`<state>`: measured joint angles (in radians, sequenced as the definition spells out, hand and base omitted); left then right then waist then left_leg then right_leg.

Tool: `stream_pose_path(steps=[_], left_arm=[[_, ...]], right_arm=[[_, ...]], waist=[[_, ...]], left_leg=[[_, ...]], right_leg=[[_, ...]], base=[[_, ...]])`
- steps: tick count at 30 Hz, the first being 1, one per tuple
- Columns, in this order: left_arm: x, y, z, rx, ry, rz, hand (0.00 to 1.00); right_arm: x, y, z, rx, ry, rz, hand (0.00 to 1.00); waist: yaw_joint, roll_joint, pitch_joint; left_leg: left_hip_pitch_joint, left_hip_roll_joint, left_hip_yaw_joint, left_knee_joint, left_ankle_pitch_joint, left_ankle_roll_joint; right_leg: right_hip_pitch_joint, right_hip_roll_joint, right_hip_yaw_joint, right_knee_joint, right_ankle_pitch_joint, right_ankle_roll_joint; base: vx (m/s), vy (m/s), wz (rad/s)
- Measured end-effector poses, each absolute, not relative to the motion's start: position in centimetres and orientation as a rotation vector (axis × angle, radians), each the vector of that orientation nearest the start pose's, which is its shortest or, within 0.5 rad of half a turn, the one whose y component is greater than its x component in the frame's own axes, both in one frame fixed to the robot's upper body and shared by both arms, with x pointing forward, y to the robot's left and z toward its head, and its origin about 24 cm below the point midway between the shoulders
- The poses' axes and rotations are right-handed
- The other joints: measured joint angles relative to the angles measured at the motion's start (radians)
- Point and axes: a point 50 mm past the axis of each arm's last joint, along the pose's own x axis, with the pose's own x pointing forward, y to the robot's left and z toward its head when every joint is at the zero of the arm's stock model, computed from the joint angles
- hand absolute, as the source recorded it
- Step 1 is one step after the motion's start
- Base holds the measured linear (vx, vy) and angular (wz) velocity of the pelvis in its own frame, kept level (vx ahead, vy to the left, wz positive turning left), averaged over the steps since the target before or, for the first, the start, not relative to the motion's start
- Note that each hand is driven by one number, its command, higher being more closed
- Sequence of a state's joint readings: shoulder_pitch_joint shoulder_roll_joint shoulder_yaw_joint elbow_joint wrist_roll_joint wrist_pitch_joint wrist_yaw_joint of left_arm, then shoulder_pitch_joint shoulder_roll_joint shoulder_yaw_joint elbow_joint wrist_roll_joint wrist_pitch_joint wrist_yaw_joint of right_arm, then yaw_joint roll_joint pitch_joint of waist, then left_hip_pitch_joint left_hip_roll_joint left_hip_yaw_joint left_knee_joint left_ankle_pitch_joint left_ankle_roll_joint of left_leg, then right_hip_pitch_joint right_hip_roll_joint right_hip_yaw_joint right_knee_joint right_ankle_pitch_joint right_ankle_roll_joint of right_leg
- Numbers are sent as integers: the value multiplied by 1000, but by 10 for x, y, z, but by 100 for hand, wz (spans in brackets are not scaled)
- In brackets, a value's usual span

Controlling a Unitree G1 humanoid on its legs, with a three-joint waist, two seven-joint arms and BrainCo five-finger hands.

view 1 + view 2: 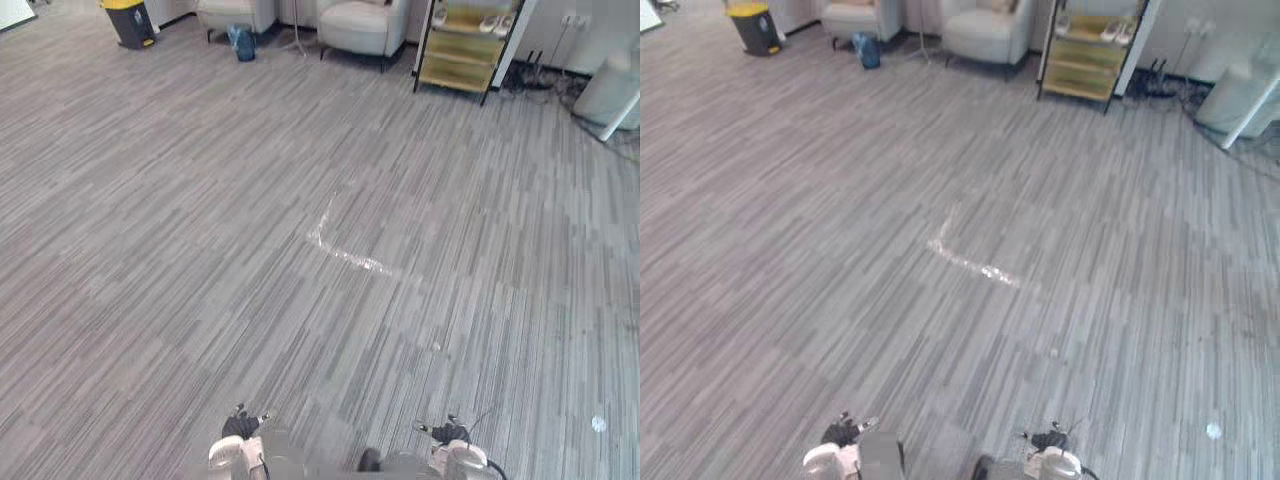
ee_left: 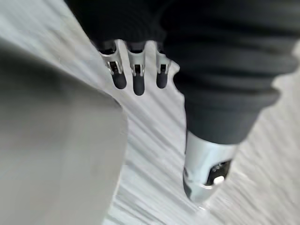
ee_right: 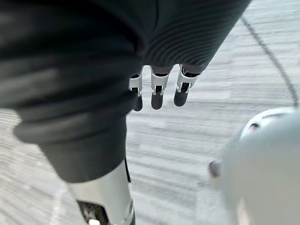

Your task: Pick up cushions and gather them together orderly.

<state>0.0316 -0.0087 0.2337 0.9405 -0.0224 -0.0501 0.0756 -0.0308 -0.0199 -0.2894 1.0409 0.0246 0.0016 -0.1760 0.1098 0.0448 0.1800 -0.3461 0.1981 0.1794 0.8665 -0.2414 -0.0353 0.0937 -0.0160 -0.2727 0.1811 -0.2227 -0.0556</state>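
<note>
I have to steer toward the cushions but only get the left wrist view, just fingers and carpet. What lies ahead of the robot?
Observer: Grey striped carpet runs ahead, with a pale angled mark on it at mid-floor.
Operator: And at the far end?
Observer: Two pale armchairs stand there, with a wooden shelf rack to their right.
Operator: Is the right hand free?
Observer: Yes, the right hand hangs with straight fingers, holding nothing.
</note>
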Motion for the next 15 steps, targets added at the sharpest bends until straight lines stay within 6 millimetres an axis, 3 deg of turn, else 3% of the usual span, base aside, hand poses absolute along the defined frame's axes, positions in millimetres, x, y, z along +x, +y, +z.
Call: stream_pose_path(steps=[1,2,3,4,5,7,8,9,10,11,12,13,15], left_arm=[[136,184,-145,-99,914,305,0],[136,184,-145,-101,911,304,0],[137,183,-144,-105,906,305,0],[137,184,-144,-108,904,311,0],[141,186,-143,-101,894,309,0],[146,194,-140,-88,879,322,0],[147,198,-138,-111,859,357,0],[144,199,-139,-107,860,359,0],[140,197,-141,-105,877,354,0],[131,196,-146,-85,921,326,0],[131,199,-147,-50,940,298,0],[131,200,-147,-31,955,282,0],[130,197,-149,-25,976,265,0]], right_arm=[[135,-199,-150,69,1010,-435,0],[138,-199,-149,76,1003,-437,0],[140,-198,-149,87,999,-438,0],[139,-196,-149,89,1000,-436,0],[140,-190,-150,102,1006,-425,0],[142,-186,-150,111,1006,-418,0],[142,-182,-150,127,1003,-419,0],[134,-187,-152,124,1018,-439,0],[132,-188,-152,122,1020,-440,0],[127,-188,-154,121,1029,-439,0],[128,-185,-154,128,1027,-433,0],[126,-185,-155,128,1034,-434,0],[122,-189,-155,125,1033,-443,0]], waist=[[6,0,0],[10,0,0],[24,-1,0],[36,-8,0],[57,-40,-9],[47,-71,-1],[63,-73,1],[67,-75,-19],[68,-61,-27],[58,-59,-45],[33,-79,-41],[21,-89,-36],[5,-74,-25]], left_leg=[[-4,-25,28,-148,5,0],[-4,-67,35,-368,48,0],[-1,-102,32,-565,160,11],[4,-110,36,-602,211,8],[22,-141,62,-614,274,42],[9,-142,75,-523,230,76],[-40,-107,93,-336,192,119],[-21,-102,113,-343,177,117],[7,-103,108,-387,160,119],[104,-126,80,-454,52,69],[164,-169,62,-504,39,71],[215,-183,58,-536,38,70],[348,-190,37,-606,27,65]], right_leg=[[20,-3,15,-26,-1,7],[50,-8,34,-59,-8,19],[79,-13,63,-86,-27,30],[91,-18,80,-93,-30,41],[118,-43,119,-126,-34,59],[142,-72,123,-148,18,102],[161,-71,148,-120,75,109],[142,-72,155,10,77,131],[120,-67,148,84,78,137],[25,-99,136,361,107,195],[-67,-152,136,580,109,239],[-117,-181,113,680,81,219],[-213,-228,-8,728,-2,159]], base=[[540,19,-56],[530,83,-64],[558,115,-65],[735,150,-79],[648,113,-50],[645,126,-19],[679,182,-19],[545,150,-24],[455,177,-15],[377,128,23],[596,146,42],[532,41,57],[645,21,40]])
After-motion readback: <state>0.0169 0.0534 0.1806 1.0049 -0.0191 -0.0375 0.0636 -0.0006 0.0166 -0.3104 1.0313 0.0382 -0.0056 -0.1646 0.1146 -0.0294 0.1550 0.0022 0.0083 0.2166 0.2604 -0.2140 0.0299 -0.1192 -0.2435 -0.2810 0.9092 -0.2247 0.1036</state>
